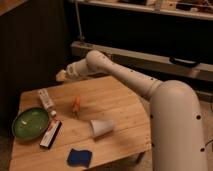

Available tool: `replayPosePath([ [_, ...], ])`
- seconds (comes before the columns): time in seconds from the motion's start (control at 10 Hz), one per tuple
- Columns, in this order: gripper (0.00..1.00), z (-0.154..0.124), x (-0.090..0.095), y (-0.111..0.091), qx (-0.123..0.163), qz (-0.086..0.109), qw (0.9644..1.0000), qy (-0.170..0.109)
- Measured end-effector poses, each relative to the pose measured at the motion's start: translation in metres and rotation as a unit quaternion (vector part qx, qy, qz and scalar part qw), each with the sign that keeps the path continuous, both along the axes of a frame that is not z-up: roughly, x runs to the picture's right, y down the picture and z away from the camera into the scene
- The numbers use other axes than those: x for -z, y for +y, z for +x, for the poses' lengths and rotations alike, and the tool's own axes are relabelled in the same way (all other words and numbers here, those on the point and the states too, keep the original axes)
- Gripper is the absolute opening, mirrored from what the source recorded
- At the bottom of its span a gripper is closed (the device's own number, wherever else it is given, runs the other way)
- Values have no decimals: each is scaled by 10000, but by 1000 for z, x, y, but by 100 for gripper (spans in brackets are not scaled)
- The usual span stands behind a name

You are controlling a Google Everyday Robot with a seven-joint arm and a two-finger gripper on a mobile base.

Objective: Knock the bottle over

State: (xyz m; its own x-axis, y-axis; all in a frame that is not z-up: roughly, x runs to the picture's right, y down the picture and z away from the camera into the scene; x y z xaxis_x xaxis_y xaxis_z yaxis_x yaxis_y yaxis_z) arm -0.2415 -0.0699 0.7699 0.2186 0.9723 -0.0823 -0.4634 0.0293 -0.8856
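The bottle (46, 99), slim and clear with a whitish label, lies on its side at the left of the wooden table (115, 102). Its small white cap end points toward the front. My gripper (61, 76) hangs above the table's back left edge, up and to the right of the bottle, apart from it. The white arm (125, 75) reaches in from the right.
A green bowl (29, 122) sits at the front left, with a flat black-white-red box (50, 134) beside it. An orange stick-like item (76, 104) lies mid-table. A white paper cup (102, 127) lies on its side, and a blue sponge (79, 157) rests near the front edge.
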Motion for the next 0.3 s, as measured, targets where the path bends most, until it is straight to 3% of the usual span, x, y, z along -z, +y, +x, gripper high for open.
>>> replayPosePath([
  [0.3, 16, -2, 1, -1, 3, 6, 10000, -12],
])
